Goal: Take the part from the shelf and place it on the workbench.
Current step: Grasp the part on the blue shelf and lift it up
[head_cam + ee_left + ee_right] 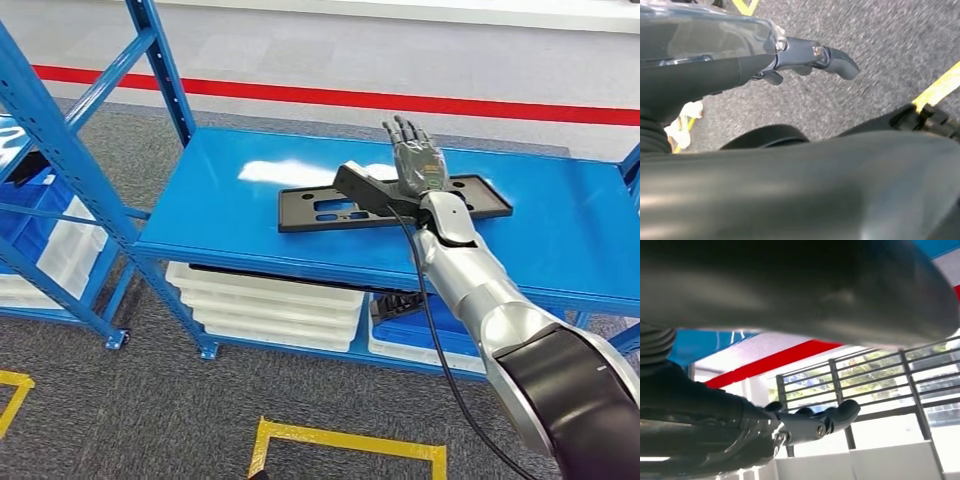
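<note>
The flat black plastic part (392, 203) lies mid-shelf (226, 215), nearer the front edge. The right hand (416, 160) hovers over it, fingers (401, 131) spread, holding nothing. It looks light, stiff, thin; best gripped by a long edge.

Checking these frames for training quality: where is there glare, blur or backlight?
Head view: sharp, with white glare on the blue shelf beside the black part. Left wrist view: floor motion-blurred, near body out of focus. Right wrist view: bright windows backlight the right robot hand.
</note>
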